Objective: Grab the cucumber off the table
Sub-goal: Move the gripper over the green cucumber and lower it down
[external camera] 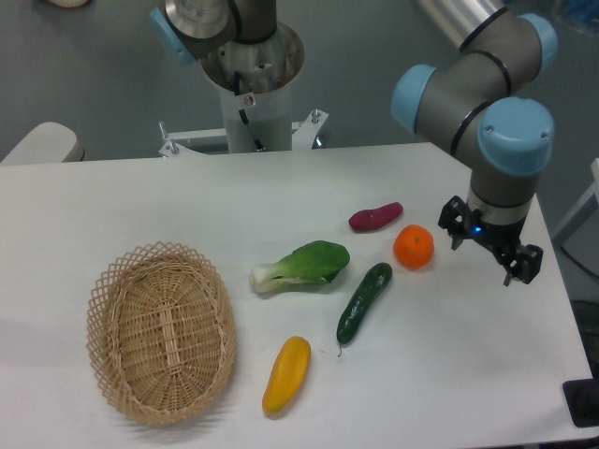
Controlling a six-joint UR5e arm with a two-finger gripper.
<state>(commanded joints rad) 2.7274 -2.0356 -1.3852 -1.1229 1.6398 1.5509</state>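
The cucumber is slim, dark green and glossy. It lies at a slant on the white table, right of centre, with its thin stem tip toward the front. My gripper hangs at the right side of the table, right of and a little behind the cucumber, beyond an orange. Its two black fingers stand apart with nothing between them. It is clear of the cucumber.
An orange sits between the cucumber and the gripper. A purple sweet potato lies behind it. A bok choy lies left of the cucumber, a yellow vegetable in front, and a wicker basket at the left.
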